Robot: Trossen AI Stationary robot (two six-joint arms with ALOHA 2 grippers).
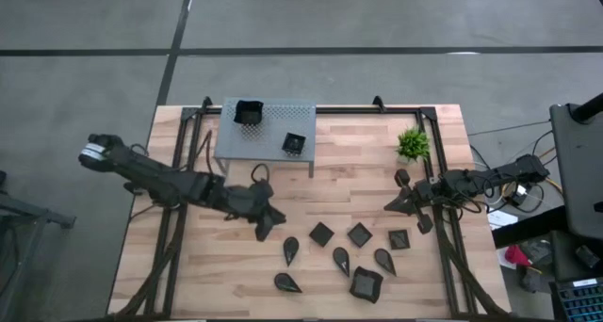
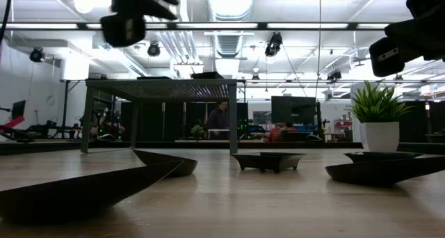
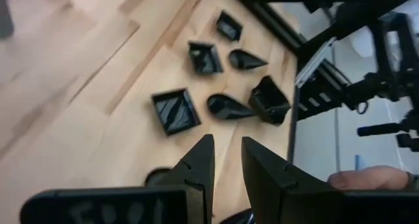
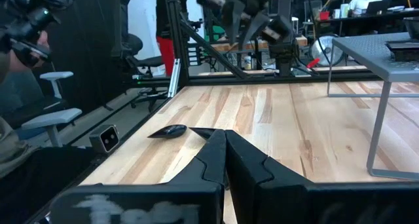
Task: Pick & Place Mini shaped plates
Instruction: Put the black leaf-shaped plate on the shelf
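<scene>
Several small black plates lie flat on the wooden table's near right part: teardrops (image 1: pixel 290 249) (image 1: pixel 340 258) (image 1: pixel 382 259) (image 1: pixel 287 283), diamonds (image 1: pixel 321 233) (image 1: pixel 359 234), a square (image 1: pixel 399 238) and a larger wavy one (image 1: pixel 366 282). Two more plates (image 1: pixel 248 113) (image 1: pixel 295 144) sit on top of the grey stand (image 1: pixel 268 124). My left gripper (image 1: pixel 268 220) (image 3: pixel 228 162) hovers open with a narrow, empty gap, just left of the group. My right gripper (image 1: pixel 400 204) (image 4: pixel 226 145) is shut and empty, raised above the table near the right edge.
A small green plant in a white pot (image 1: pixel 413 145) (image 2: pixel 379 127) stands at the far right. The perforated stand's legs (image 2: pixel 87 120) rise at the far middle. Black frame rails (image 1: pixel 179 171) run along both table sides. Bare wood lies at the near left. People sit in the room beyond.
</scene>
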